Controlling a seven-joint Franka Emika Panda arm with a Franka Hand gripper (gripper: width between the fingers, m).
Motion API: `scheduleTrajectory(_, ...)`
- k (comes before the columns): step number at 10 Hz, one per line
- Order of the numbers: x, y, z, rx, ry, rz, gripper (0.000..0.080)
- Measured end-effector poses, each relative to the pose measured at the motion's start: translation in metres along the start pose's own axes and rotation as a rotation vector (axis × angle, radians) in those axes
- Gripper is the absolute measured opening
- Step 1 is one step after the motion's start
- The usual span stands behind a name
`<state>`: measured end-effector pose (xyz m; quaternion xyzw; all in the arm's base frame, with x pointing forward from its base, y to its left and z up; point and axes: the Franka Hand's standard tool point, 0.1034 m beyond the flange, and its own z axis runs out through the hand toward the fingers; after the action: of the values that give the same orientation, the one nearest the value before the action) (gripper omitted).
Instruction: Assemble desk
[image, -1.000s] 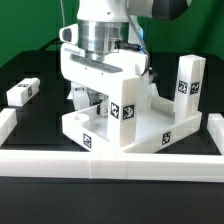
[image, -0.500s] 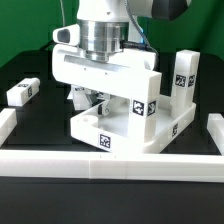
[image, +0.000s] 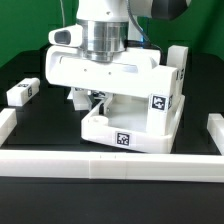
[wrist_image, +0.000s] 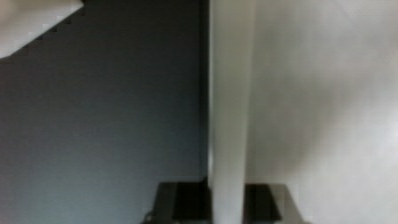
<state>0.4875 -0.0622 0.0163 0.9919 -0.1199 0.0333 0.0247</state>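
Observation:
The desk's white tray-like tabletop lies on the black table, a tag on its front wall. Two white block legs stand upright on it: one at the near corner on the exterior view's right, one behind it. A third leg lies loose at the exterior view's left. My gripper reaches down onto the tabletop's left side. In the wrist view the gripper is shut on the thin white rim, with a dark finger on each side.
A long white border rail runs along the front, with raised ends at the exterior view's left and right. The robot's wide white hand hides the tabletop's back left part.
The tabletop, held by its rim, has turned. The near leg moved right as it turned, and the gripper stayed shut.

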Motion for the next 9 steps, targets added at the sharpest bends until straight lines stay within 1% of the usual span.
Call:
scheduleTrajectory(2,0.001,-0.001,-0.001,0.000,0.002,-0.108,0.0060)
scheduleTrajectory(3,0.008,-0.008,-0.003,-0.001,0.012,-0.180,0.0060)
scheduleTrajectory(4,0.016,-0.016,-0.007,-0.007,0.025,-0.258,0.0060)
scheduleTrajectory(5,0.018,-0.019,-0.006,-0.013,0.027,-0.297,0.0060)
scheduleTrajectory(9,0.019,-0.015,-0.006,-0.021,0.025,-0.528,0.0060)
